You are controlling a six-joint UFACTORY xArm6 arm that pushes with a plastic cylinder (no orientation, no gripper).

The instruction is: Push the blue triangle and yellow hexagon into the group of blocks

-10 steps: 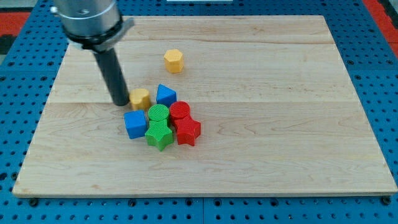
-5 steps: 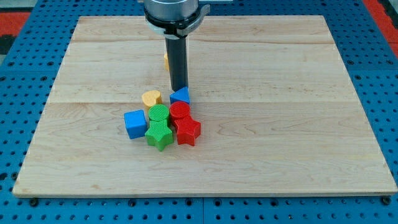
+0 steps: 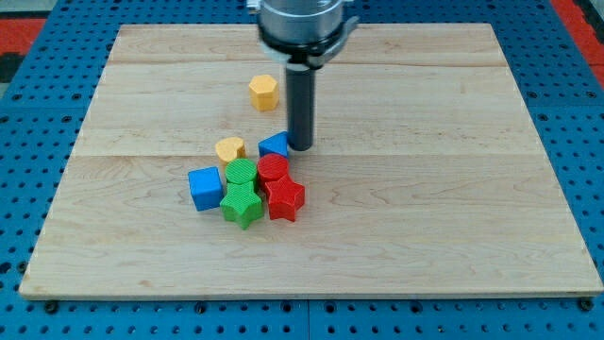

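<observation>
The blue triangle (image 3: pixel 275 145) lies at the top of the group, touching the red round block (image 3: pixel 273 169). My tip (image 3: pixel 300 146) stands right beside the triangle, on its right. The yellow hexagon (image 3: pixel 264 93) sits alone, up and to the left of the tip, apart from the group. The group also holds a yellow heart-shaped block (image 3: pixel 229 149), a green round block (image 3: pixel 242 174), a green star (image 3: pixel 243 204), a red star (image 3: pixel 285 198) and a blue cube (image 3: pixel 204 187).
The wooden board (image 3: pixel 425 189) lies on a blue pegboard surface (image 3: pixel 28 113). The arm's grey body (image 3: pixel 300 24) hangs over the board's top middle.
My tip swept from the left of the yellow heart-shaped block, past the blue triangle's top, to its right side. The triangle and the heart-shaped block shifted right toward the group. The hexagon is uncovered again.
</observation>
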